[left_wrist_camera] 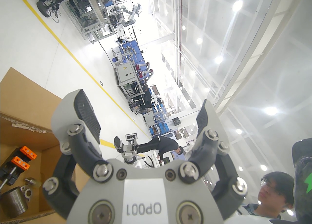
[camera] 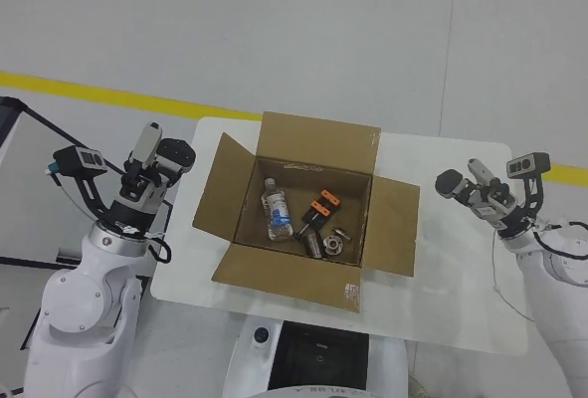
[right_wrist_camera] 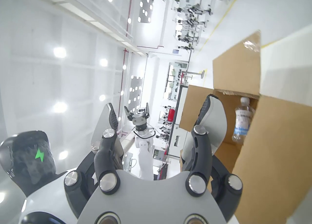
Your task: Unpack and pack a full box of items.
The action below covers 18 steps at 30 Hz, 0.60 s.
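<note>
Bottle (camera: 277, 211): likely light, smooth and slippery; pinch across its middle.
Metal cylinder (camera: 313, 243): probably heavy and rigid; grip its sides.
Left gripper (left_wrist_camera: 142, 103): spread, empty.
Right gripper (right_wrist_camera: 160, 104): spread, empty.

1. The left arm (camera: 114, 234) is bent at the robot's left side, and the left hand (camera: 164, 149) points inward toward the other arm.
2. Its fingers (left_wrist_camera: 82, 110) stand wide apart with nothing between them.
3. The right arm (camera: 562, 259) mirrors this, with the right hand (camera: 465, 179) facing inward.
4. Its fingers (right_wrist_camera: 212, 112) are likewise spread and hold nothing.
</note>
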### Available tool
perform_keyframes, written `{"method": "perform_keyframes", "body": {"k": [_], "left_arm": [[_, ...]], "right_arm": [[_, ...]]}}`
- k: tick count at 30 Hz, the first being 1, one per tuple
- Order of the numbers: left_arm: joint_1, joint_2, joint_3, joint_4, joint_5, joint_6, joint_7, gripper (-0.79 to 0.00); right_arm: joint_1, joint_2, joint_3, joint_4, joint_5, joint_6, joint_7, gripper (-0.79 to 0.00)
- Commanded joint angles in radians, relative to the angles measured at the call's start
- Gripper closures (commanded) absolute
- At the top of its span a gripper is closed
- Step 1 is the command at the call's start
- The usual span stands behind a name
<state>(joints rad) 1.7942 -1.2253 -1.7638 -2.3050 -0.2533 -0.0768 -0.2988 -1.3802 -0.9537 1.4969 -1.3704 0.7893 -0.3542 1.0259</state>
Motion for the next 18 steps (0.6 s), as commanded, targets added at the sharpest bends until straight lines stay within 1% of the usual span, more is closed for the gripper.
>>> {"method": "perform_keyframes", "body": {"k": [1,9,11,14,16,17,18], "left_arm": [[0.000,0.000,0.000,0.000,0.000,0.000,0.000,-0.785],[0.000,0.000,0.000,0.000,0.000,0.000,0.000,-0.785],[0.000,0.000,0.000,0.000,0.000,0.000,0.000,-0.785],[0.000,0.000,0.000,0.000,0.000,0.000,0.000,-0.785],[0.000,0.000,0.000,0.000,0.000,0.000,0.000,-0.785],[0.000,0.000,0.000,0.000,0.000,0.000,0.000,-0.785],[0.000,0.000,0.000,0.000,0.000,0.000,0.000,-0.785]], "right_arm": [[0.000,0.007,0.019,-0.004,-0.114,-0.062,0.027,-0.785],[0.000,0.007,0.019,-0.004,-0.114,-0.062,0.027,-0.785],[-0.005,0.006,0.005,-0.021,-0.186,-0.098,0.022,-0.785],[-0.048,0.009,0.021,-0.004,-0.207,-0.137,0.039,-0.785],[-0.076,0.013,0.041,0.019,-0.208,-0.136,0.053,-0.748],[-0.088,0.014,0.046,0.025,-0.211,-0.138,0.057,-0.742],[-0.099,0.015,0.051,0.041,-0.226,-0.139,0.056,-0.714]]}}
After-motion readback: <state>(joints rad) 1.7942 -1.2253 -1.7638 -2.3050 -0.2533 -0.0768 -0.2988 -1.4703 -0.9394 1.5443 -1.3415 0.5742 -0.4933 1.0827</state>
